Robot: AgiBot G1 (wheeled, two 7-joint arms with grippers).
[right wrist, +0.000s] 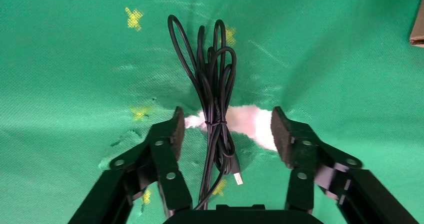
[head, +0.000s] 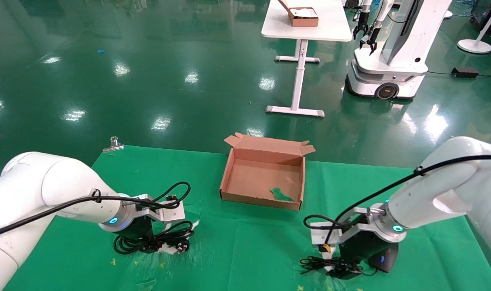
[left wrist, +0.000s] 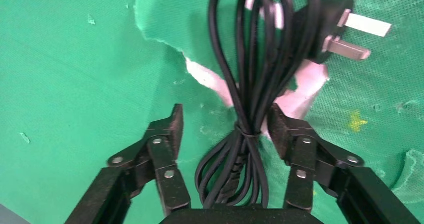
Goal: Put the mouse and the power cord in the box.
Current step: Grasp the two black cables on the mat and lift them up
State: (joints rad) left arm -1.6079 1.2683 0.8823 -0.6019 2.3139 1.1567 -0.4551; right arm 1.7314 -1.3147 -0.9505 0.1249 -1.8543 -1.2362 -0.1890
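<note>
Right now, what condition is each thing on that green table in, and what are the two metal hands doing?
box: lid flap open, holding only a green scrap.
power cord: bundled in loops, lying on the cloth, not gripped.
mouse: resting on the cloth, its cable tied in a bundle.
left gripper: fingers open, straddling the power cord.
right gripper: fingers open, straddling the mouse cable.

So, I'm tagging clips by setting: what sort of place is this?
Likely a robotics lab: a glossy green floor, another wheeled robot beside a white desk, and a green-covered work table.
</note>
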